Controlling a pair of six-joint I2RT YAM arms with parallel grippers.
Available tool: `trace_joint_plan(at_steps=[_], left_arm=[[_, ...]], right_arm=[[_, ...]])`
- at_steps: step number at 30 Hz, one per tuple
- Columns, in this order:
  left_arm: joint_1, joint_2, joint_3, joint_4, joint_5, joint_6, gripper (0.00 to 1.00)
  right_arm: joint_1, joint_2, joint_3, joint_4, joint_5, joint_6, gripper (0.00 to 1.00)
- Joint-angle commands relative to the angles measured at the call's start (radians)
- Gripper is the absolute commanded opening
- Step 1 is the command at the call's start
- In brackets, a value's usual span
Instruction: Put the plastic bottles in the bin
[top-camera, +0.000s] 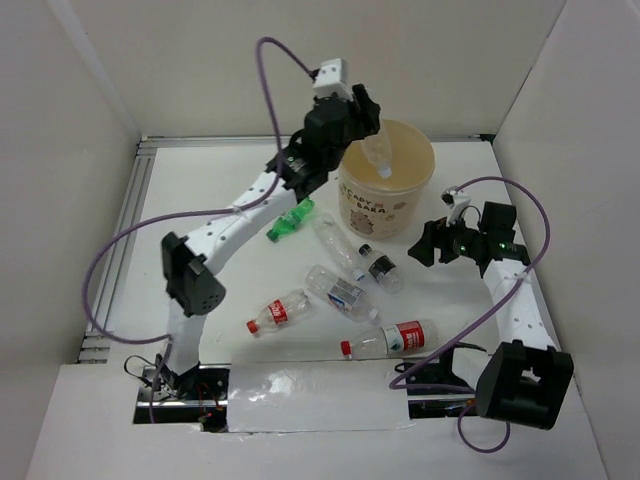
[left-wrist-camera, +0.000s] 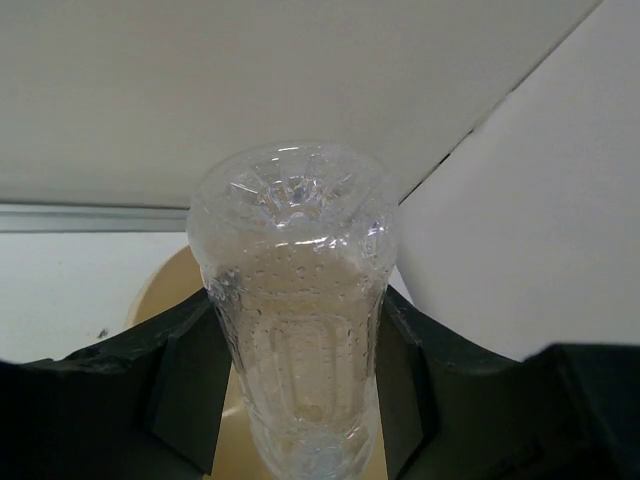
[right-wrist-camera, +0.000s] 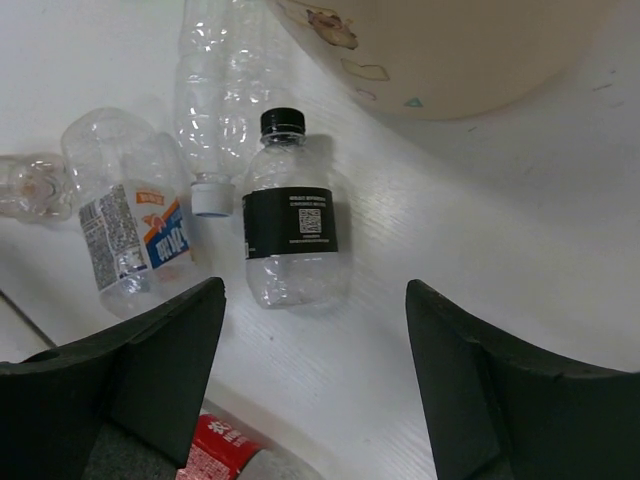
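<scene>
My left gripper (top-camera: 366, 122) is shut on a clear plastic bottle (top-camera: 381, 157) and holds it, cap end down, over the open mouth of the beige bin (top-camera: 385, 205). In the left wrist view the bottle (left-wrist-camera: 295, 290) sits between both fingers (left-wrist-camera: 185, 390), with the bin's inside (left-wrist-camera: 165, 290) below. Several bottles lie on the table: a green one (top-camera: 290, 220), a clear one (top-camera: 338, 245), a black-labelled one (top-camera: 380, 268), a blue-white-labelled one (top-camera: 340, 292) and two red-labelled ones (top-camera: 280, 312) (top-camera: 392, 340). My right gripper (top-camera: 430, 246) is open and empty, just right of the black-labelled bottle (right-wrist-camera: 290, 225).
White walls close in the table on the left, back and right. A metal rail (top-camera: 130, 210) runs along the left edge. The right wrist view shows the bin's wall (right-wrist-camera: 450, 50), the clear bottle (right-wrist-camera: 220, 90), the blue-white-labelled bottle (right-wrist-camera: 125, 230) and a red label (right-wrist-camera: 215, 450).
</scene>
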Motion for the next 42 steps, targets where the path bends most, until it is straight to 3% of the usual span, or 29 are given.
trace_joint_plan(at_steps=[1,2,5,6,7,9,14,19,23,28,30,31,33,34,38,42], left_arm=[[-0.047,0.152,0.213,0.033,-0.175,0.190,0.14],[-0.047,0.178,0.256,0.021,-0.175,0.190,0.34],[-0.047,0.180,0.186,0.030,-0.184,0.201,0.67],[-0.047,0.166,0.160,0.045,-0.184,0.201,0.85],[-0.047,0.132,0.135,0.054,-0.172,0.201,0.92],[-0.047,0.095,0.086,0.054,-0.172,0.212,0.97],[-0.082,-0.111,-0.114,0.054,-0.201,0.291,1.00],[-0.143,-0.487,-0.551,-0.002,-0.189,0.350,1.00],[-0.169,-0.744,-0.869,-0.110,-0.091,0.232,1.00],[-0.223,-0.894,-1.205,-0.182,-0.037,0.049,1.00],[-0.255,-0.903,-1.241,-0.209,-0.015,0.012,1.00],[-0.269,-0.870,-1.251,-0.210,-0.015,0.002,1.00],[-0.315,-0.831,-1.252,-0.274,-0.043,-0.011,1.00],[-0.327,-0.816,-1.252,-0.283,-0.043,-0.011,1.00],[-0.340,-0.765,-1.284,-0.294,-0.018,-0.011,1.00],[-0.340,-0.709,-1.313,-0.285,-0.006,0.017,1.00]], right_arm=[[0.064,0.048,0.037,0.016,-0.020,0.067,0.81],[0.081,0.057,0.037,0.030,-0.009,0.082,0.82],[0.168,0.068,0.011,0.068,0.035,0.125,0.87],[0.193,0.068,0.010,0.085,0.069,0.143,0.89],[0.216,0.077,0.010,0.100,0.069,0.154,0.89],[0.303,0.089,-0.002,0.135,0.143,0.185,0.91],[0.424,0.154,-0.055,0.244,0.310,0.265,0.91],[0.526,0.175,-0.118,0.326,0.505,0.323,0.91],[0.567,0.220,-0.141,0.387,0.588,0.334,0.87],[0.615,0.385,-0.085,0.367,0.637,0.335,0.82],[0.615,0.445,-0.062,0.349,0.637,0.335,0.75],[0.615,0.445,-0.062,0.349,0.623,0.335,0.49],[0.627,0.380,-0.062,0.349,0.594,0.326,0.26],[0.638,0.337,-0.075,0.337,0.577,0.306,0.20],[0.696,0.099,-0.059,0.239,0.415,0.224,0.13],[0.650,-0.015,0.042,0.070,0.165,0.092,0.12]])
